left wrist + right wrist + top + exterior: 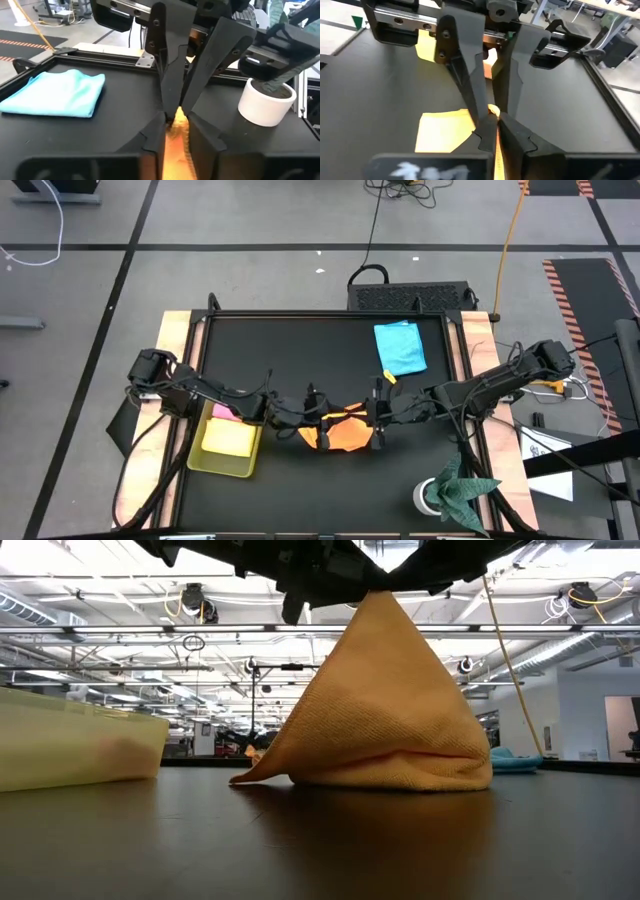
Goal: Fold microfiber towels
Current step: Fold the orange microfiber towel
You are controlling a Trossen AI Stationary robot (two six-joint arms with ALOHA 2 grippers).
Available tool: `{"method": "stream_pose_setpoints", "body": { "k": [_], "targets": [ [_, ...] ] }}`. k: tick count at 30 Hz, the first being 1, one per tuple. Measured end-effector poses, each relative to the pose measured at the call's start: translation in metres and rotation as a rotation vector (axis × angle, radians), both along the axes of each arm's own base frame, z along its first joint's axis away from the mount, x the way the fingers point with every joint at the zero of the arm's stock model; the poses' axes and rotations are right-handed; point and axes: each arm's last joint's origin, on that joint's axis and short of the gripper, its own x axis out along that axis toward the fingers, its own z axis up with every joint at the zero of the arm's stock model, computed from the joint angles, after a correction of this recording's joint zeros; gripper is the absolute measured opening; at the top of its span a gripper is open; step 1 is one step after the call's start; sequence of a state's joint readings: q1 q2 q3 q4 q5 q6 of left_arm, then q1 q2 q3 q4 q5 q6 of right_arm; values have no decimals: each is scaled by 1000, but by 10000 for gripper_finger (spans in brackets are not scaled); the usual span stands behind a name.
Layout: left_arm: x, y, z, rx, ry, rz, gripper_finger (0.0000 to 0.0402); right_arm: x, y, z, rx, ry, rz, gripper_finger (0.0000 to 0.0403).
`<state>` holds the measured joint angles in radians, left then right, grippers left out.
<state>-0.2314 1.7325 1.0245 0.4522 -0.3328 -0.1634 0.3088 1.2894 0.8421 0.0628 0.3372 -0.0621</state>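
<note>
arms [200,390]: dark, jointed, black cables alongside | fingers [465,75]: dark grey, flat, tapered, one screw each near base

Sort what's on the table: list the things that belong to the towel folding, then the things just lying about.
Belongs to the job:
orange towel, lifted at its peak where both grippers meet
light blue towel, lying apart
yellow towel, in the tray
pink towel, in the tray

Just lying about:
yellow-green tray
dark green plant
white cup

Grey tiled floor [250,220], loose cables, ceiling strip lights [90,600] beyond.
</note>
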Motion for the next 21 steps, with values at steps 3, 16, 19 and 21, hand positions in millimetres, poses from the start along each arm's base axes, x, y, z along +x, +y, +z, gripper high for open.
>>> {"method": "stream_pose_setpoints", "body": {
  "k": [3, 16, 19, 21],
  "targets": [
    [-1, -3, 0, 8, -2, -11, 32, -3, 0, 4, 54, -10, -2, 39],
    [-33, -48, 26, 86, 51, -399, 5, -41, 5, -2, 272, 72, 3, 134],
    [-48, -67, 11, 102, 214, -577, 14, -47, 6, -33, 313, 118, -23, 135],
    [-58, -79, 2, 118, 319, -625, 16, -51, 5, -55, 340, 117, -34, 135]
  ]
}}
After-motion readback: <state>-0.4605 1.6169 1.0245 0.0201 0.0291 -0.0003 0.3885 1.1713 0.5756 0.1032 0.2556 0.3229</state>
